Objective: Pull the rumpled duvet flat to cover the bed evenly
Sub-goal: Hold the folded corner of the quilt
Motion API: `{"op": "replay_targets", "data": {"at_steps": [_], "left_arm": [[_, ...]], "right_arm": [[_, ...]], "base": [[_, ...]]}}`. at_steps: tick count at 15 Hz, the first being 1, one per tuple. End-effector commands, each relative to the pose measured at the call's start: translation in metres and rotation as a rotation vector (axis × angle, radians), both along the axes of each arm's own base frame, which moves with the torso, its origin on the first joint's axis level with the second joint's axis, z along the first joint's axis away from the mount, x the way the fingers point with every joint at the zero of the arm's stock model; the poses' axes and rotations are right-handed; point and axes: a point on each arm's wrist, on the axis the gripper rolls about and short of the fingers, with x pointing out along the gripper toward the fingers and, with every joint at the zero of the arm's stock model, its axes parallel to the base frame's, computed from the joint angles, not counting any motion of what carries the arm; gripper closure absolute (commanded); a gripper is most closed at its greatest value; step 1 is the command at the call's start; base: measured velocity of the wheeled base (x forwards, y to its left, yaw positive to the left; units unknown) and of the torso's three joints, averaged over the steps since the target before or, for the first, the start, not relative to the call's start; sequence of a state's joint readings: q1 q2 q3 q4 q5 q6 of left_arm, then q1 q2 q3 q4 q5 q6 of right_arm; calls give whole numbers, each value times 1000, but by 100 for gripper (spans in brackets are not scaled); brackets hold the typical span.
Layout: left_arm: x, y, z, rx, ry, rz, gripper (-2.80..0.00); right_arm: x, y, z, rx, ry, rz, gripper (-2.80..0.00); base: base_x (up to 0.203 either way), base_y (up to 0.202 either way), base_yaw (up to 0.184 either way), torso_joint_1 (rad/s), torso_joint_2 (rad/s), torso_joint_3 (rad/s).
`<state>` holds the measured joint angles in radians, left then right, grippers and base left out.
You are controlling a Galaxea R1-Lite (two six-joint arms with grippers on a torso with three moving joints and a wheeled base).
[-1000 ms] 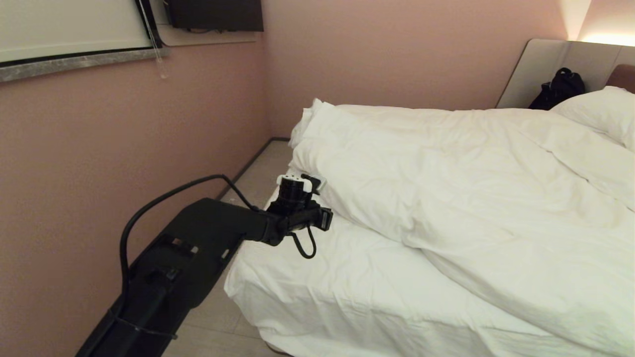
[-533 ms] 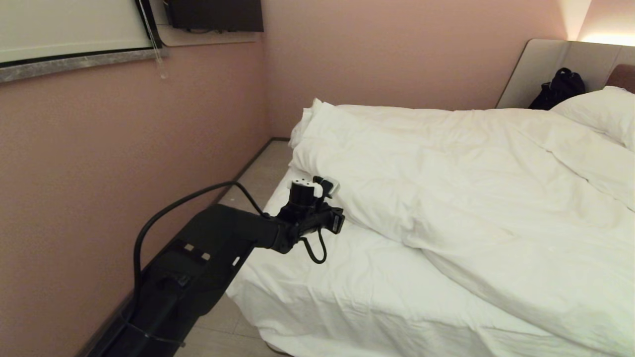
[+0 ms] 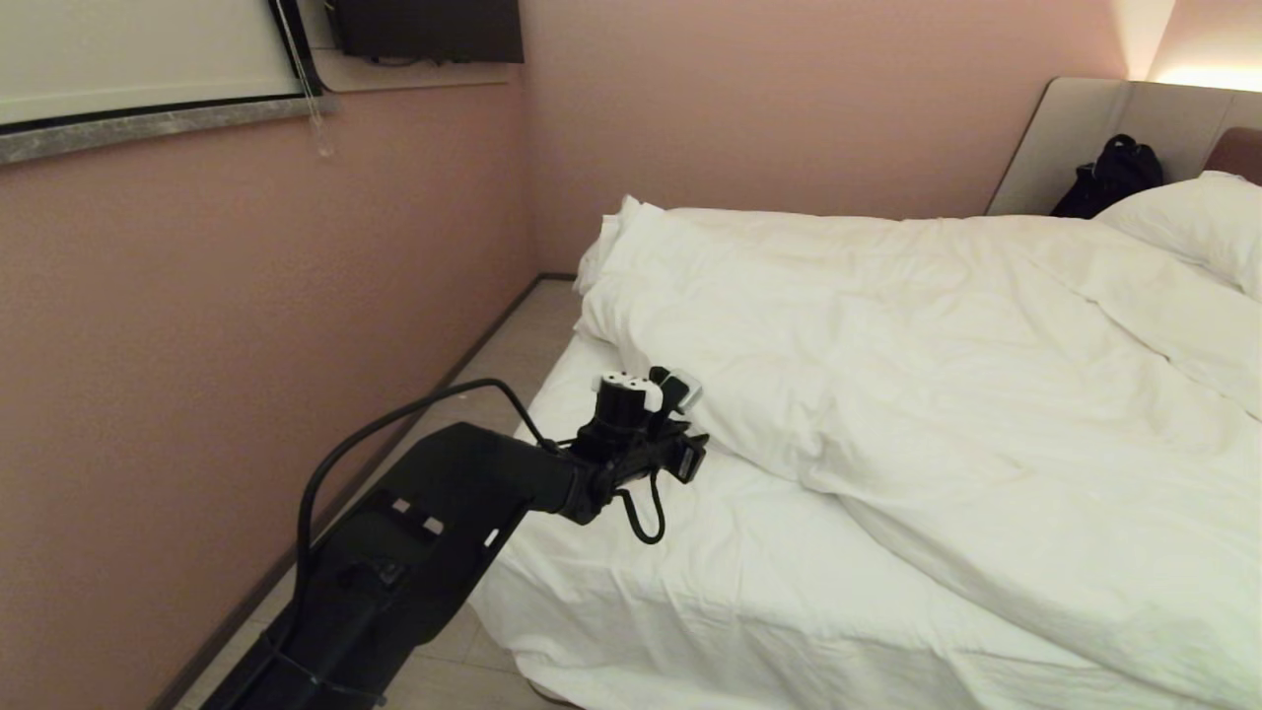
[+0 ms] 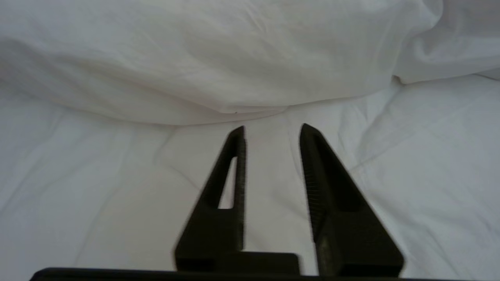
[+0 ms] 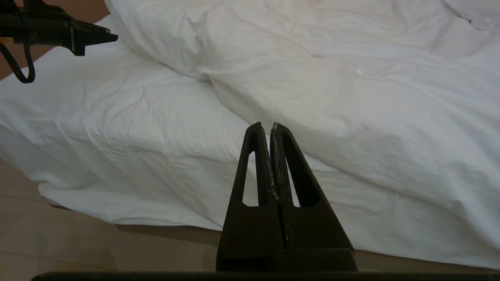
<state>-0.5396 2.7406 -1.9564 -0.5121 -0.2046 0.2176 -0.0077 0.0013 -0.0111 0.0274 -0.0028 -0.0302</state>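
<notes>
A rumpled white duvet (image 3: 937, 375) lies bunched across the bed (image 3: 710, 592), leaving bare sheet along the foot edge. The robot's left arm reaches over the bed's near-left corner, its left gripper (image 3: 690, 456) just beside the duvet's edge. A pillow (image 3: 1198, 222) sits by the headboard (image 3: 1085, 138).

Head view high over bed (image 3: 690, 592); wrist views low, sharing duvet (image 4: 195, 58) edge.

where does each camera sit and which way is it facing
Head: high, looking down at the bed and duvet; left arm with claw shows.
Left wrist: behind the parted left claw, facing the duvet edge.
Right wrist: behind the shut right claw, facing the bed's side.
Head and right wrist views share the left claw.
</notes>
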Motion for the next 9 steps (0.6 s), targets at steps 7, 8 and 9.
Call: {"op": "replay_targets", "data": {"at_steps": [7, 8, 9], "left_arm": [[0, 0, 11, -13, -31, 30, -280], [0, 0, 10, -8, -33, 46, -280], [1, 0, 11, -5, -40, 73, 0]], "right_arm": [[0, 0, 0, 0, 1, 0, 0], [0, 0, 0, 0, -1, -1, 0], [0, 0, 0, 0, 1, 0, 0]], "base": [[0, 0, 0, 0, 0, 0], [0, 0, 0, 0, 0, 0], [0, 0, 0, 0, 0, 0]]}}
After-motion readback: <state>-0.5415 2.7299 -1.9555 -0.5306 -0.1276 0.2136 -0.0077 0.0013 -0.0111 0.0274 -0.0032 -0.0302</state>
